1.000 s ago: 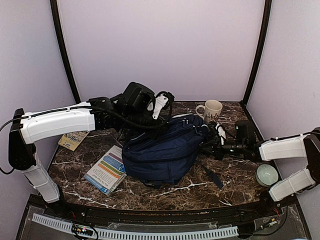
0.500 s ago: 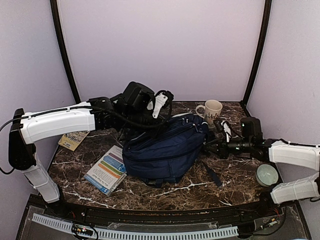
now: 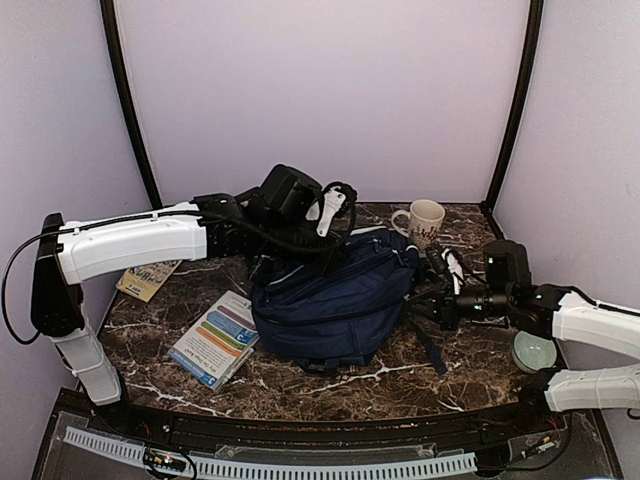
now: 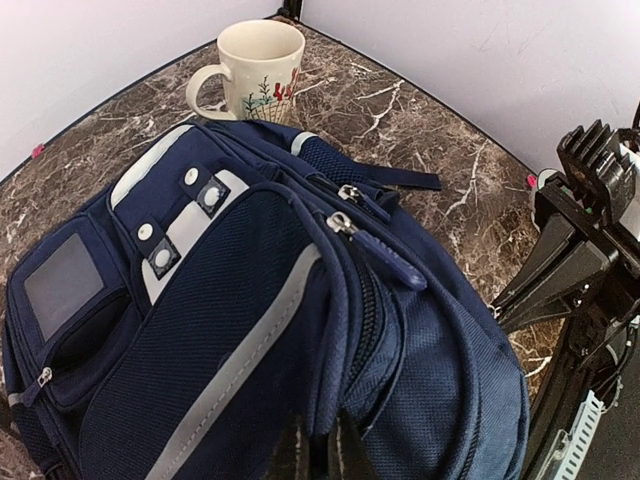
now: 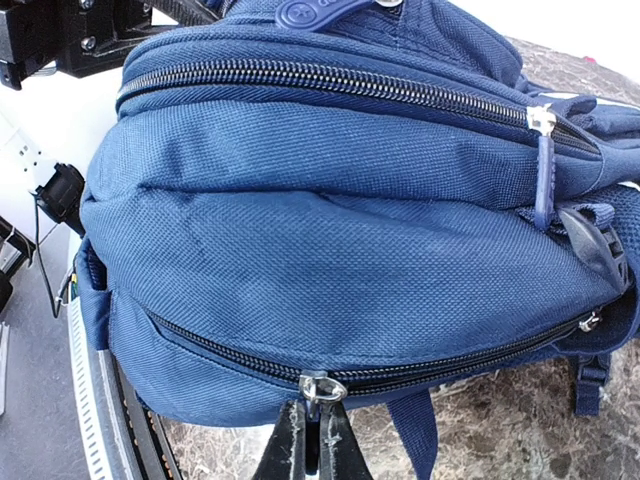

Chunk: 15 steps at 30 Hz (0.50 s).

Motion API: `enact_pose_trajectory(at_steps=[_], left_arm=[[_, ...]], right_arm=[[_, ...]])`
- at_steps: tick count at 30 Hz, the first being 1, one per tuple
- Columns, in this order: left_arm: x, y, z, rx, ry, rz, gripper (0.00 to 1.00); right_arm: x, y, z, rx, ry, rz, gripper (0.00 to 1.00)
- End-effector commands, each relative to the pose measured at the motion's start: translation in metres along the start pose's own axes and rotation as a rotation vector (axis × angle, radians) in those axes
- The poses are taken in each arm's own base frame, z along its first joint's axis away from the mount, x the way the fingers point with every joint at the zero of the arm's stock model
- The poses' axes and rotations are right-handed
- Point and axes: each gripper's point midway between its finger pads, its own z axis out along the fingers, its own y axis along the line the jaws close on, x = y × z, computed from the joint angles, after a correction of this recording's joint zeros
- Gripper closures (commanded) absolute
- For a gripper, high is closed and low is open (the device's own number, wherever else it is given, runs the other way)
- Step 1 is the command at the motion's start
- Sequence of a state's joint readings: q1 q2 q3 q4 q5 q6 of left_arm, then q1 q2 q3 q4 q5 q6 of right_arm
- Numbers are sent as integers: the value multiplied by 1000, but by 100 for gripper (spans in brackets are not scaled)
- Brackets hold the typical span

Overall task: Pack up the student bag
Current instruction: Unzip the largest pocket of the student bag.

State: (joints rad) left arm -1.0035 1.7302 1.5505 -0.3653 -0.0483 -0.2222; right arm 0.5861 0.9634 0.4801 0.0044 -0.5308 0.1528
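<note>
The student bag (image 3: 330,305), a navy-blue backpack with a pale diagonal stripe, lies in the middle of the marble table. My left gripper (image 3: 335,238) comes in from above at the bag's far edge. In the left wrist view it (image 4: 322,455) is shut on a fold of the bag (image 4: 230,300) beside an upper zipper. My right gripper (image 3: 428,300) is at the bag's right side. In the right wrist view it (image 5: 312,440) is shut on the metal zipper pull (image 5: 322,388) of the lowest zipper of the bag (image 5: 340,230).
A cream mug (image 3: 422,222) stands behind the bag at the back right. A colourful booklet (image 3: 215,338) lies left of the bag, with a small yellow card (image 3: 147,278) further left. A pale green round dish (image 3: 533,350) sits by the right arm's base.
The right arm has risen a little while its gripper stays at the bag's side. The left gripper and the bag have shifted slightly right.
</note>
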Motion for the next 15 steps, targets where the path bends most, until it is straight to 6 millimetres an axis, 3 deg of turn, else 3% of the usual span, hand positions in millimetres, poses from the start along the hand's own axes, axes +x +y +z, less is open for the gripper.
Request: enact_pose_trajectory(at_steps=[1,9,15], left_arm=[[-31,-4,-11,24,-96,-58,100],[-33,-8,-8,48,-93,-88,100],[-37,-11,-4,54,-104,-100,100]], right_arm=[[-22,14,-4,-16,-51,-19,100],[-34,26,7,-37,-22,25,100],[-40,55,12,-85,-11,-15,100]])
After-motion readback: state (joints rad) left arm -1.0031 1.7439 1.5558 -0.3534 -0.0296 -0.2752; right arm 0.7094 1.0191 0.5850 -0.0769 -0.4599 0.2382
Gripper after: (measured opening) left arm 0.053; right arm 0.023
